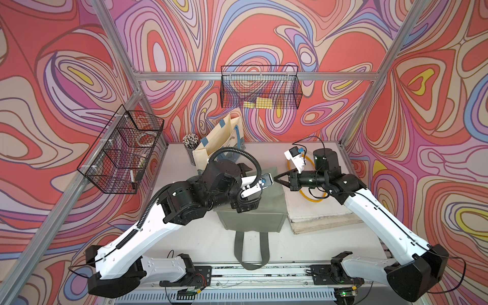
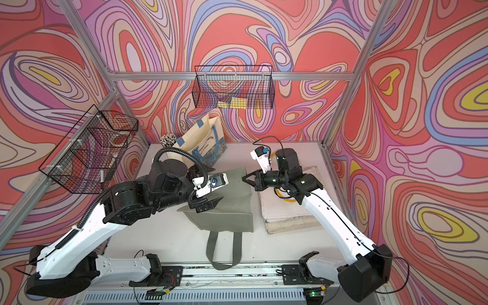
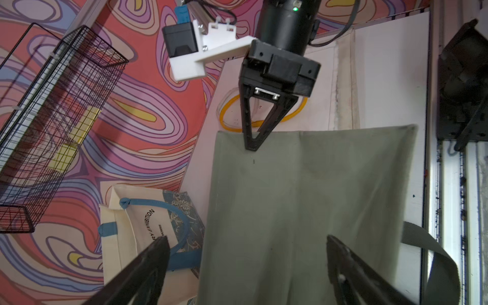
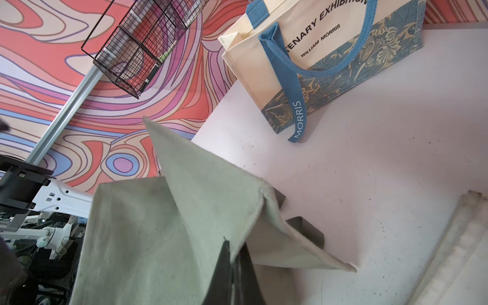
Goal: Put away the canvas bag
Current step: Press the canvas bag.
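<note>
Left gripper (image 3: 247, 240), jaws wide apart, above green canvas bag (image 3: 303, 184) (right gripper (image 3: 253, 145) tight on its edge)

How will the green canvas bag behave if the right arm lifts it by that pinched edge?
Likely floppy: the green canvas bag folds and peaks where the right gripper pinches it. Probably light, since one small pinch holds that fold up. Its straps will likely dangle and drag.
</note>
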You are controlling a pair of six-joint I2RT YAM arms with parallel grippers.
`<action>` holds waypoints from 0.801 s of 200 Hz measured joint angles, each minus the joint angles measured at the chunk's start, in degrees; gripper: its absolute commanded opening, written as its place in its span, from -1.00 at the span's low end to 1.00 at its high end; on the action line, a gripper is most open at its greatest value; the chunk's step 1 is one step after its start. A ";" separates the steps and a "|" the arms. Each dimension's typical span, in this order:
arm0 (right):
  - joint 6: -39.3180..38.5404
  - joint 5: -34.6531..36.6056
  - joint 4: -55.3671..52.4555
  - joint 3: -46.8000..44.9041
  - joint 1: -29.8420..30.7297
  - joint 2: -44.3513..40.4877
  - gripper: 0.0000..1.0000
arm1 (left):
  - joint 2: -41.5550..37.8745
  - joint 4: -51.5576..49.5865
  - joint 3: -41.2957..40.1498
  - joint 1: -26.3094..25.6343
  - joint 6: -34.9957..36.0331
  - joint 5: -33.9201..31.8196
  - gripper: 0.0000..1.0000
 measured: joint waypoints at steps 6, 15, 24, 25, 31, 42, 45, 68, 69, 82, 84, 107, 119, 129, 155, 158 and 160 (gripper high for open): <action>-0.26 -0.04 -0.28 0.00 0.00 0.00 -0.99 | 0.81 -0.44 0.26 0.61 0.00 0.11 0.89; -0.55 -0.09 -0.57 0.00 0.00 0.00 -0.99 | 2.14 -0.90 0.31 1.11 0.00 0.50 0.89; -0.74 -0.15 -0.76 0.00 0.00 0.00 -0.98 | 3.58 -1.42 0.31 1.29 0.04 0.92 0.89; -0.76 -0.15 -0.76 0.00 0.00 0.00 -0.98 | 3.74 -1.46 0.31 1.29 0.04 0.94 0.89; -0.83 -0.28 -0.81 0.00 0.00 0.00 -0.98 | 4.76 -1.73 0.31 1.44 0.11 1.31 0.89; -0.87 -0.42 -0.83 0.00 0.00 0.00 -0.98 | 6.64 -2.45 0.55 1.53 0.35 1.77 0.88; -0.90 -0.48 -0.83 0.00 0.00 0.00 -0.97 | 7.21 -2.71 0.68 1.57 0.39 1.92 0.87; -1.01 -0.92 -0.83 0.02 0.00 -0.11 -0.97 | 11.02 -4.07 2.64 2.21 0.42 2.36 0.80; -1.03 -0.92 -0.83 0.02 0.00 -0.11 -0.97 | 11.13 -4.09 2.73 2.25 0.42 2.40 0.80; -1.03 -1.18 -0.83 0.02 0.02 -0.33 -0.97 | 12.79 -4.59 4.00 3.13 0.35 2.62 0.70; -1.03 -1.20 -0.83 0.02 0.02 -0.35 -0.97 | 12.92 -4.68 4.15 3.21 0.35 2.64 0.69; -1.07 -1.40 -0.83 0.02 0.07 -1.05 -0.97 | 14.49 -5.60 6.40 4.70 -0.04 3.39 0.57; -1.22 -1.40 -0.79 0.02 0.26 -1.51 -0.97 | 14.97 -5.81 7.45 5.29 -0.22 3.87 0.52; -1.38 -1.38 -0.72 0.02 0.48 -1.84 -0.97 | 15.45 -6.19 8.44 5.66 -0.28 4.52 0.46; -1.90 -1.36 -0.20 0.02 1.22 -2.43 -0.97 | 16.63 -6.99 9.97 6.40 -0.85 6.58 0.20; -1.92 -1.36 -0.09 0.02 1.29 -2.43 -0.97 | 16.72 -7.04 9.97 6.49 -0.90 6.82 0.16; -1.92 -1.36 -0.04 0.02 1.36 -2.43 -0.97 | 16.79 -7.06 9.97 6.54 -0.96 7.10 0.14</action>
